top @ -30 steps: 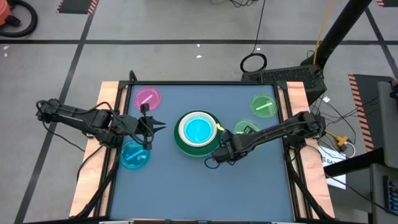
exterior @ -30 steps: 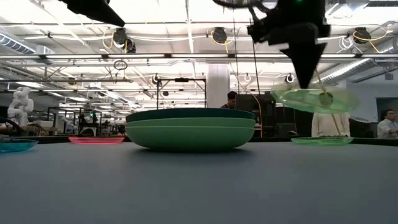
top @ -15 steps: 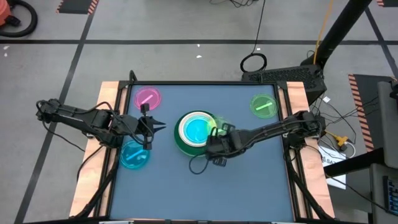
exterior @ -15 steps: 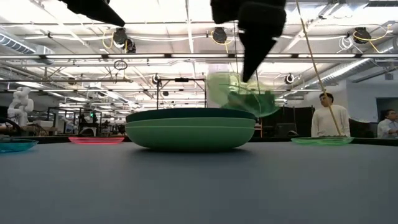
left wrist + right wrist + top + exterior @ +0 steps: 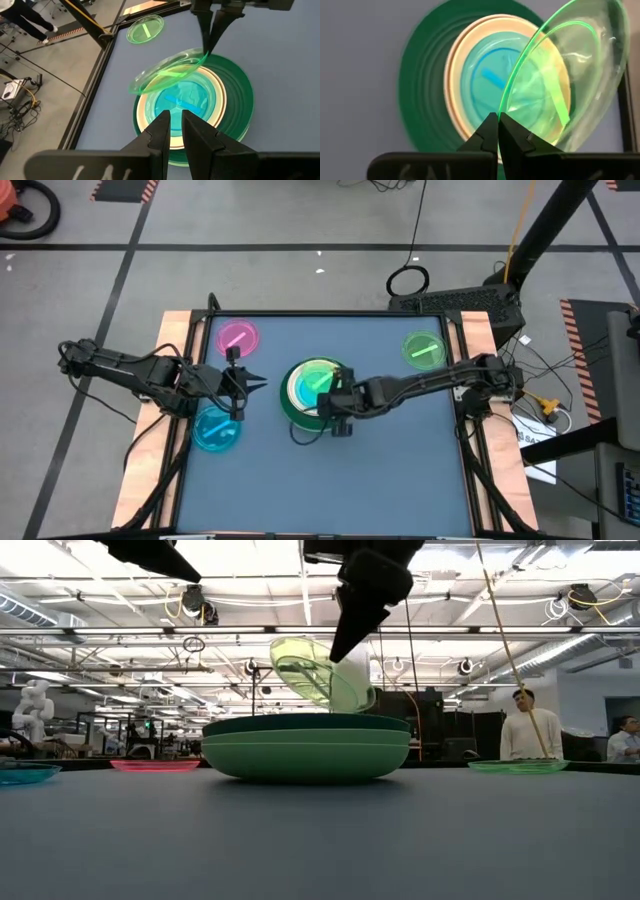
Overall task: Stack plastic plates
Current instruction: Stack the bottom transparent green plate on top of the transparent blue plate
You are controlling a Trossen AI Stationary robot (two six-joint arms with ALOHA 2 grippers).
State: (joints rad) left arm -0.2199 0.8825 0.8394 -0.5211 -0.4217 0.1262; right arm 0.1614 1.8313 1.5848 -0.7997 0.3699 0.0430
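A stack (image 5: 312, 392) sits mid-table: dark and light green large plates, a cream plate and a small blue plate on top, seen side-on in the low view as the stack (image 5: 305, 747). My right gripper (image 5: 335, 396) is over the stack, shut on a small translucent green plate (image 5: 318, 675). My left gripper (image 5: 258, 384) waits left of the stack, above the table, its fingers a narrow gap apart. Three small plates lie flat on the table: pink (image 5: 238, 337), blue (image 5: 216, 429) and green (image 5: 424, 348). My right gripper (image 5: 497, 117) pinches the small green plate by its rim (image 5: 506, 106), one finger on each face. The fingers (image 5: 350, 625) come slanting down from above. The plate (image 5: 167, 77) is steeply tilted over the stack's top; I cannot tell whether its low edge (image 5: 366, 706) touches the stack.
The dark blue table top (image 5: 400, 470) has bare room along the near side. Wooden rails (image 5: 150, 450) border it left and right. A person (image 5: 522, 725) stands in the room beyond the far edge.
My right gripper has carried the small green plate toward the table's left, from beside the stack's right side to over its top, staying shut on it. The plate has tipped from nearly level to steeply tilted.
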